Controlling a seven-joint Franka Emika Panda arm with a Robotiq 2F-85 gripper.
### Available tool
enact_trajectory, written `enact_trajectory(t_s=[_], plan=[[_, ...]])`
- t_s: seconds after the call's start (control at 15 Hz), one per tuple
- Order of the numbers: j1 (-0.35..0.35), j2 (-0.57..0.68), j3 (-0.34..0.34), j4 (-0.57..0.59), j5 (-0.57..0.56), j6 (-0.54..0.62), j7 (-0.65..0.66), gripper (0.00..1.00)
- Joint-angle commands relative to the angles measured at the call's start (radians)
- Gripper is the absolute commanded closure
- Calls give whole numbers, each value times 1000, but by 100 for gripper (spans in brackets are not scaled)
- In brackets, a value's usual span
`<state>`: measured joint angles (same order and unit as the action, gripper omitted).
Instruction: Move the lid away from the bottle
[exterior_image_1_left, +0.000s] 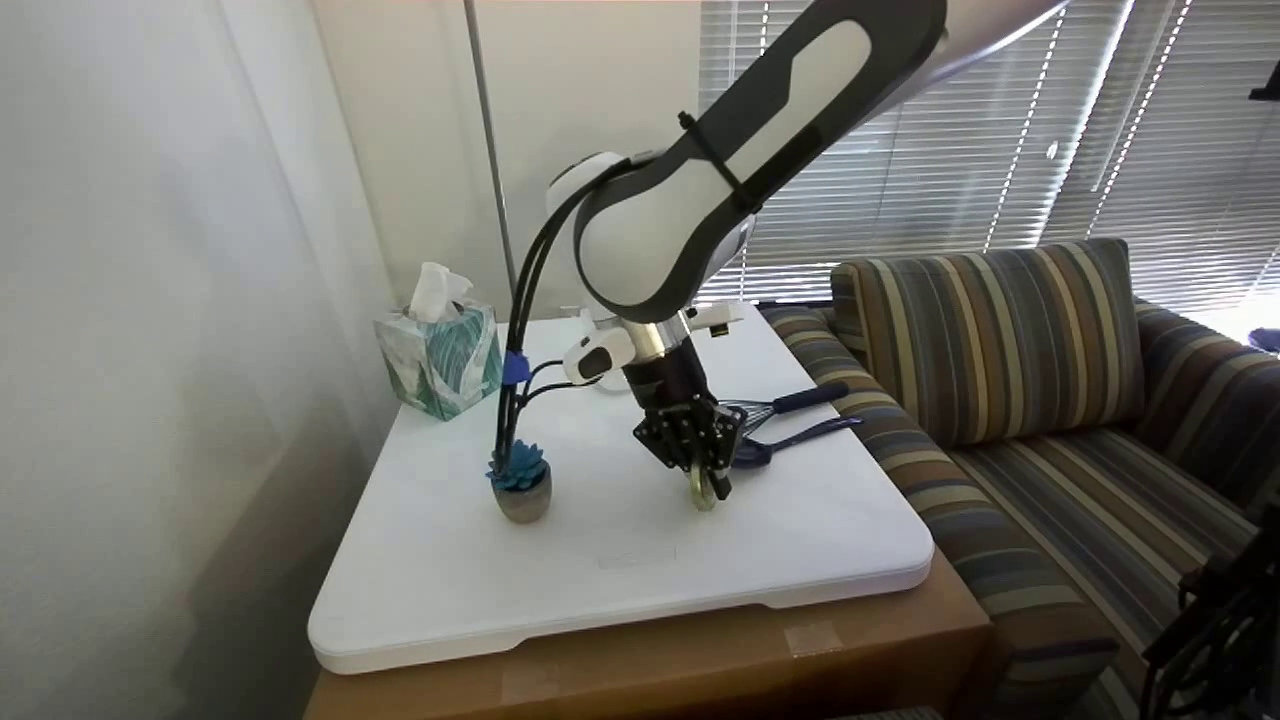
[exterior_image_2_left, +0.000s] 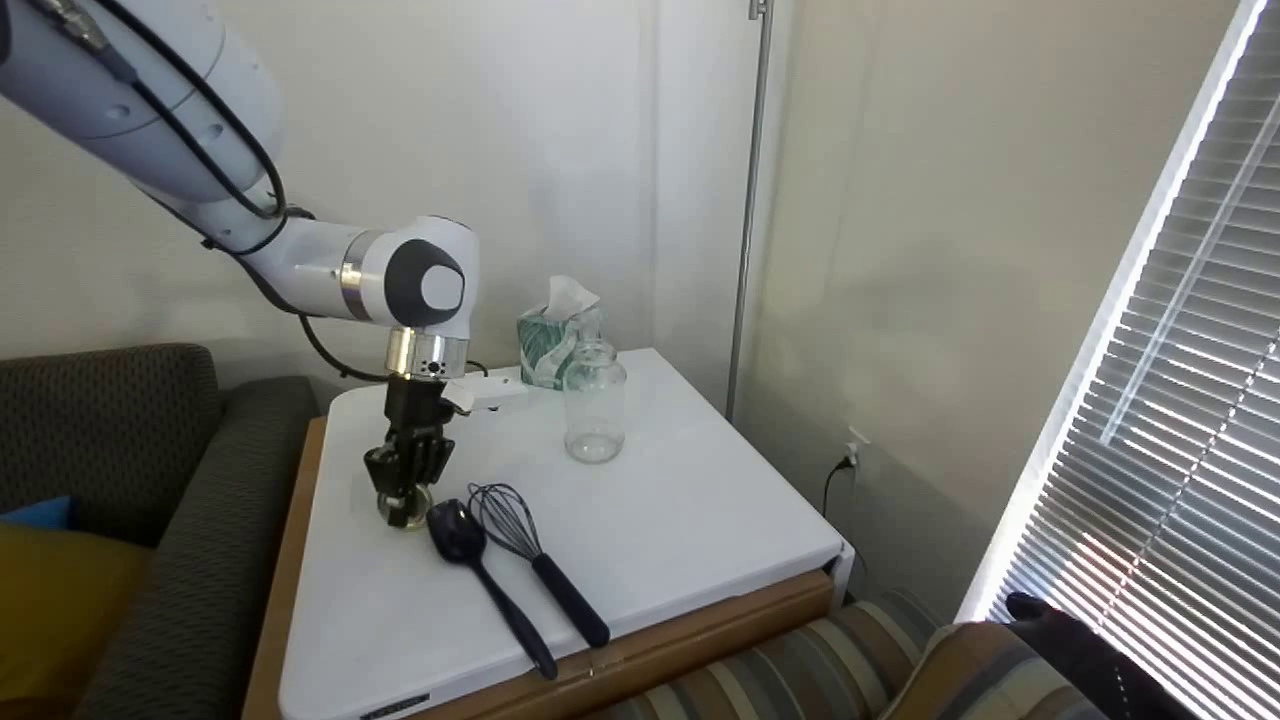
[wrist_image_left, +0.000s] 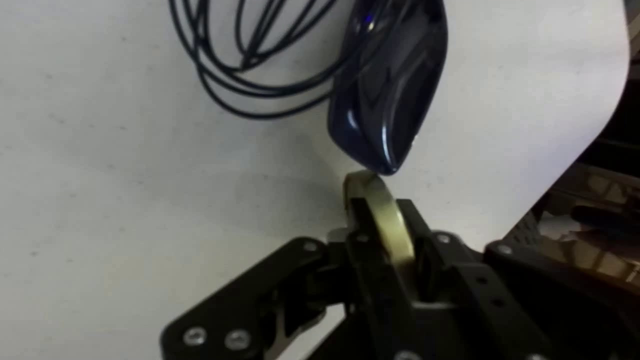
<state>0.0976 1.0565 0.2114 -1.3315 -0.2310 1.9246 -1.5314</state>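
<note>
The lid (wrist_image_left: 392, 225), a pale yellowish round disc, stands on edge between the fingers of my gripper (wrist_image_left: 384, 205) in the wrist view. The gripper is shut on it, and the fingers hide part of it. The lid also shows at the fingertips in both exterior views (exterior_image_1_left: 702, 492) (exterior_image_2_left: 426, 503), low over the white table; I cannot tell if it touches the surface. The clear glass bottle (exterior_image_2_left: 594, 410) stands upright and open at the top, well apart from the gripper. In an exterior view the arm hides most of it. It is out of the wrist view.
A dark spoon (exterior_image_2_left: 458, 535) and a whisk (exterior_image_2_left: 510, 520) lie close beside the gripper. A tissue box (exterior_image_1_left: 440, 360) and a small pot with a blue plant (exterior_image_1_left: 522, 490) stand on the white table (exterior_image_1_left: 480, 590). A striped sofa (exterior_image_1_left: 1000, 480) borders one side.
</note>
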Motion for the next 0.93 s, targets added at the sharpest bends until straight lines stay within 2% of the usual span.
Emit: enact_trajectory(t_s=[0.0, 0.07, 0.13, 0.27, 0.53, 0.8, 0.87], plan=[[25, 20, -24, 50, -26, -129, -99, 100], [32, 23, -29, 61, -33, -156, -111, 95], [40, 26, -35, 72, -44, -177, -117, 67], [58, 33, -49, 96, -63, -209, -120, 60], [89, 57, -66, 145, -98, -257, -134, 31], [100, 74, -72, 180, -97, -225, -107, 1], [98, 71, -71, 183, -89, -209, -91, 0]])
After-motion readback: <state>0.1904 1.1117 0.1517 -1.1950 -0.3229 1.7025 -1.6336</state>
